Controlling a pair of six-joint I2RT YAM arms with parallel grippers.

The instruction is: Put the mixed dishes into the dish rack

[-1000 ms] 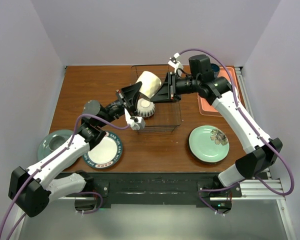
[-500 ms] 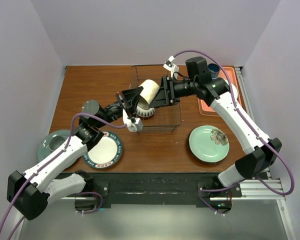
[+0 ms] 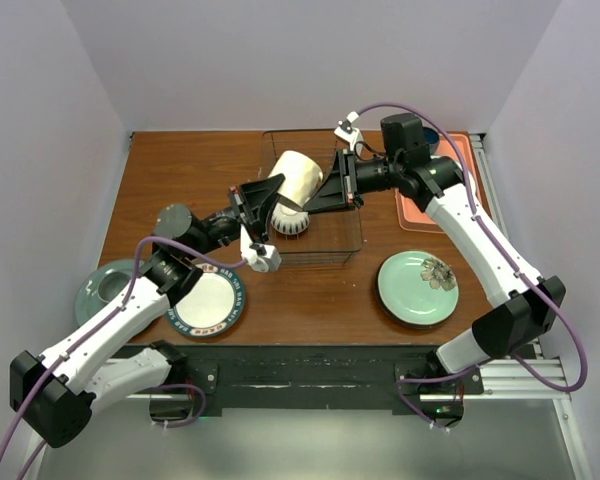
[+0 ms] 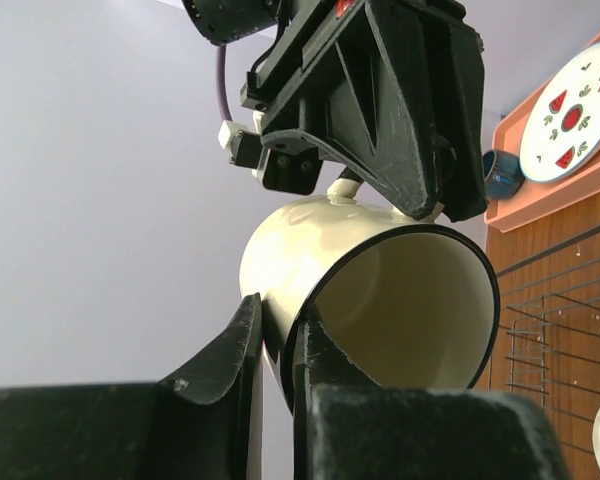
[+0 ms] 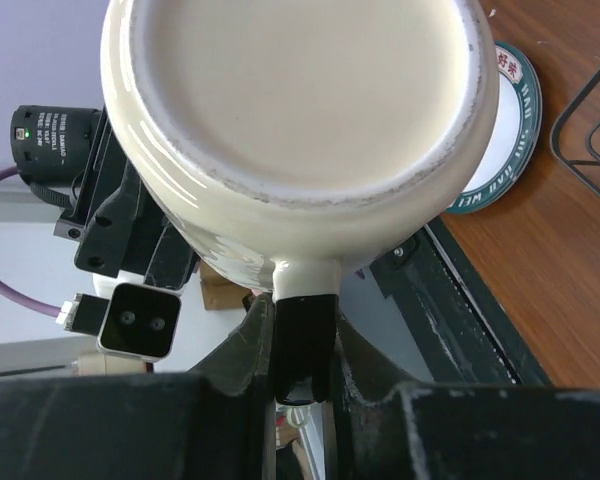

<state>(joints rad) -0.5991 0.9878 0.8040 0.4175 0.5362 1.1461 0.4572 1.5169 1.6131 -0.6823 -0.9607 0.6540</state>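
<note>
Right pincer [image 5: 302,348] holds mug [image 3: 295,178] over brown table [image 3: 180,165] between lilac walls [image 3: 310,60].

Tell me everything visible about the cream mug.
The cream mug looks like glossy glazed ceramic, with a rough ring on its base and a dark handle. It lies on its side in the air over the dish rack, mouth towards the left gripper, which pinches its rim wall; the right gripper clamps the handle.

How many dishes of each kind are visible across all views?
Plates: 4 (white plate with dark-blue rim, pale green flower plate, dark green plate, watermelon-marked plate on the orange tray)
Mugs and cups: 2 (cream mug, blue cup)
Bowls: 1 (striped bowl)
Total: 7
The dark green plate's centre is unclear.
</note>
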